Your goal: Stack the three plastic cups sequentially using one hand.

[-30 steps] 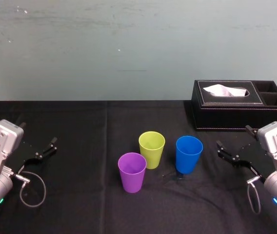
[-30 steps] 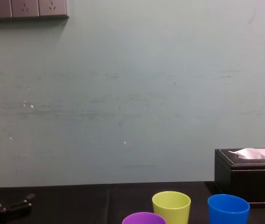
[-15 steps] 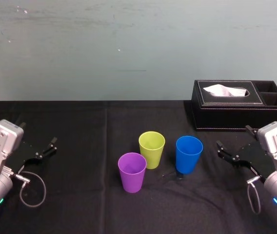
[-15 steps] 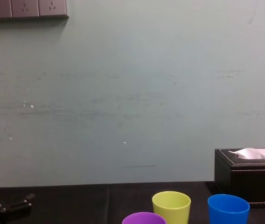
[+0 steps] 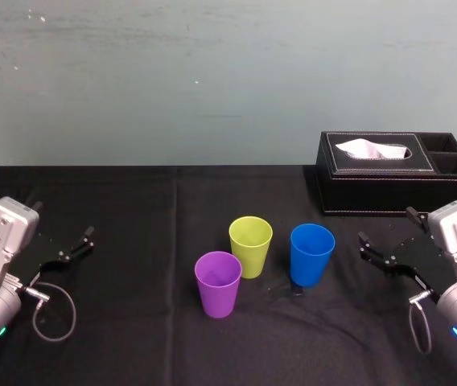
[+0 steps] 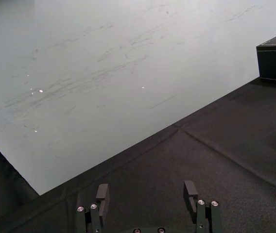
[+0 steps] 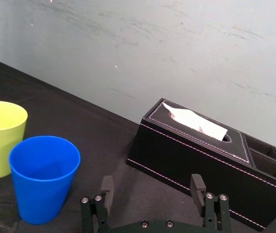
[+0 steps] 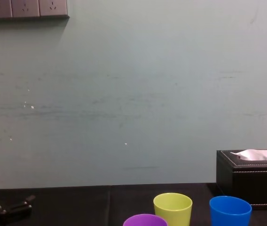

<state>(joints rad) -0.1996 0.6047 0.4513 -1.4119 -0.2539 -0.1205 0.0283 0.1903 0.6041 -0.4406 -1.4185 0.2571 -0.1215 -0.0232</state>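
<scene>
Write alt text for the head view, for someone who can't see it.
Three upright, unstacked plastic cups stand on a black table: the purple cup nearest, the yellow-green cup just behind it, the blue cup to their right. The left gripper and right gripper sit open at either side, holding nothing. A black tissue box stands at the back right.

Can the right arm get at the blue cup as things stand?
Probably yes. The right gripper sits open to the right of the blue cup, with bare table between them. The tissue box stands farther back, off that line, and the yellow-green cup stands apart on the other side.
</scene>
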